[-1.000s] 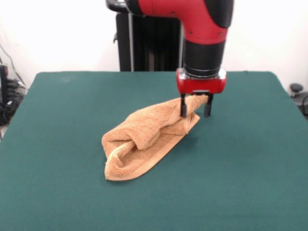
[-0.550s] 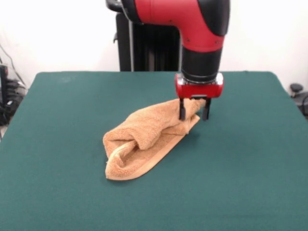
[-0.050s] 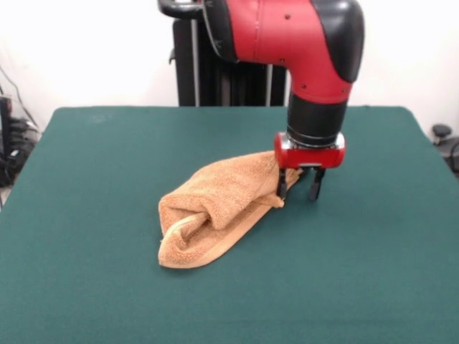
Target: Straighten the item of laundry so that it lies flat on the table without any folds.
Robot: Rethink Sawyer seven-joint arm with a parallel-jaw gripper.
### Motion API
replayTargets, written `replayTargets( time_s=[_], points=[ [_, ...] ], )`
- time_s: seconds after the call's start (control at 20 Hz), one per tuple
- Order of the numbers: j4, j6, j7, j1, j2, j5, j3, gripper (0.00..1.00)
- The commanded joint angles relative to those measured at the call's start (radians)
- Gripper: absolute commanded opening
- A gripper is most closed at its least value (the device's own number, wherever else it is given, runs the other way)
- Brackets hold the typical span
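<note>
Towel (image 3: 215, 208) sits roughly mid-table (image 3: 86, 287), bunched into a long rolled lump running diagonally: fat end toward the near-left, thin end toward the far-right. Not flat at all; top layer is folded over w/ a deep crease along the length, hemmed edge curls round the near-left end. Lighter border band shows along the lower edge.

Arm (image 3: 301, 43) comes down from above, red wrist collar just over the towel's far-right tip. Gripper (image 3: 297, 188) is low, fingertips near the felt. Jaws are parted, two black fingers (image 3: 282, 188) w/ a clear gap btwn them. Left-in-picture finger is touching or right against the towel's tip; other finger stands clear over bare green felt. Can't tell if any cloth is actually pinched, looks like nothing is clamped.
</note>
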Motion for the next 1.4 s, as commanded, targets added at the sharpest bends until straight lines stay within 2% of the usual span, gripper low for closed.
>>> replayTargets(
  time_s=[0.05, 0.3, 0.45, 0.65, 0.85, 1.0, 1.4],
  points=[
    [-0.108, -0.125, 0.171, 0.02, 0.285, -0.003, 0.023, 1.0],
    [-0.11, -0.096, 0.179, 0.03, 0.28, 0.013, 0.023, 1.0],
    [-0.064, -0.051, 0.16, 0.015, 0.216, -0.002, 0.025, 1.0],
    [0.015, 0.023, 0.049, -0.11, 0.118, -0.063, 0.097, 1.0],
    [0.086, 0.148, -0.003, -0.165, -0.014, -0.096, 0.103, 1.0],
    [0.113, 0.183, -0.03, -0.218, -0.06, -0.135, 0.118, 1.0],
    [0.119, 0.2, -0.019, -0.293, -0.072, -0.208, 0.162, 1.0]
  ],
)
